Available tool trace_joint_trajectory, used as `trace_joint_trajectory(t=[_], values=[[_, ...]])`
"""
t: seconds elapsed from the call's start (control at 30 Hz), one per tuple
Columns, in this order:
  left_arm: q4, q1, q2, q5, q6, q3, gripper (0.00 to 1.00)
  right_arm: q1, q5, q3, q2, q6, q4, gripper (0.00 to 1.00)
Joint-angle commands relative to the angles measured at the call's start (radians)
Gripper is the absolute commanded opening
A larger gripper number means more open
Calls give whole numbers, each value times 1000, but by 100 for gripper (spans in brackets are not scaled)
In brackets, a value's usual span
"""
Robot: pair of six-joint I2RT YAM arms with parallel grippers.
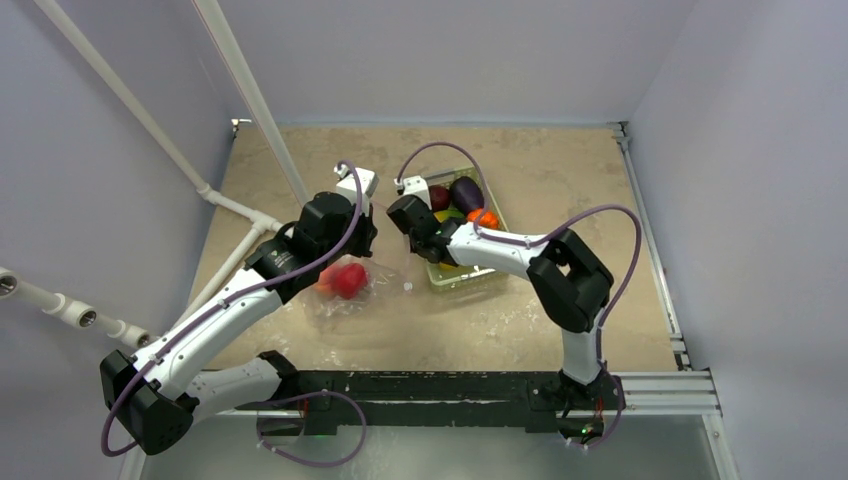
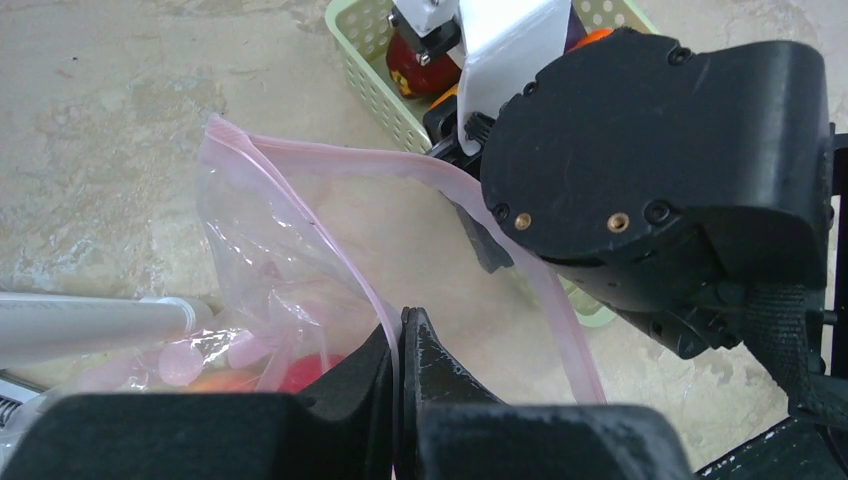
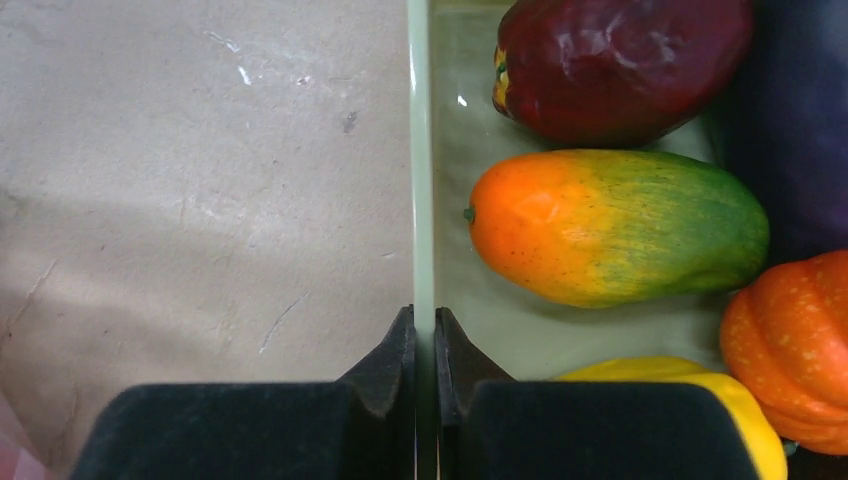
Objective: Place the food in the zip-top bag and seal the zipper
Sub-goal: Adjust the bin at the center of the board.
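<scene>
- Nearest our bases, the zip-top bag [image 1: 340,305] lies crumpled on the table [image 1: 560,180], left of centre. A red fruit [image 1: 349,280] and something orange beside it are already inside, so we judge the filling begun but not finished.
- Just beyond, our left gripper [image 2: 400,335] has its jaws pressed together on one lip of the zipper [image 2: 350,160], holding that pink strip up off the table. The other lip curves away toward the basket, so the mouth gapes as a loop. We read this hold as giving the soft film a fixed opening that food can pass through.
- To the right, our right gripper [image 3: 425,335] has its jaws clamped on the wall of the pale green basket [image 3: 421,150] that faces the bag, one finger outside and one inside. It grips no food. We take the hold to steady or drag the basket, which sits just beside the bag's mouth, though we cannot tell which.
- Inside the basket, closest to that gripper, lie a yellow pepper [image 3: 690,400] and an orange-and-green fruit. Past them are an orange pumpkin and a dark red fruit [image 3: 620,65].
- Farthest back, the purple eggplant [image 1: 466,192] rests at the basket's far end.
- The zipper is open along its whole visible run, and we judge that sealing must wait until the basket's food is moved across.
</scene>
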Motion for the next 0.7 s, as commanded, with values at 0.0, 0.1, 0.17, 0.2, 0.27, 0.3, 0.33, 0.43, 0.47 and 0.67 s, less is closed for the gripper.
trace_joint_trajectory(t=[0.0, 0.1, 0.17, 0.2, 0.27, 0.3, 0.33, 0.43, 0.47, 0.67], values=[[33, 0, -19, -4, 15, 5, 0, 18, 26, 30, -38, 25, -2, 15], [33, 0, -21, -2, 15, 6, 0, 26, 51, 47, -67, 45, -27, 32], [33, 1, -24, -4, 15, 5, 0, 26, 55, 58, -94, 62, -49, 37], [34, 1, -26, -5, 15, 5, 0, 26, 53, 62, -105, 73, -64, 40], [33, 1, -27, -6, 17, 5, 0, 26, 73, 70, -126, 89, -90, 44], [33, 1, -28, -7, 17, 5, 0, 26, 87, 73, -136, 97, -103, 47], [34, 1, -29, -8, 17, 5, 0, 26, 98, 76, -147, 104, -112, 49], [33, 1, -30, -7, 17, 5, 0, 24, 127, 77, -176, 122, -141, 56], [33, 1, -30, -6, 17, 6, 0, 21, 139, 77, -184, 127, -156, 58], [33, 1, -31, -6, 17, 6, 0, -13, 185, 67, -242, 152, -203, 64]])
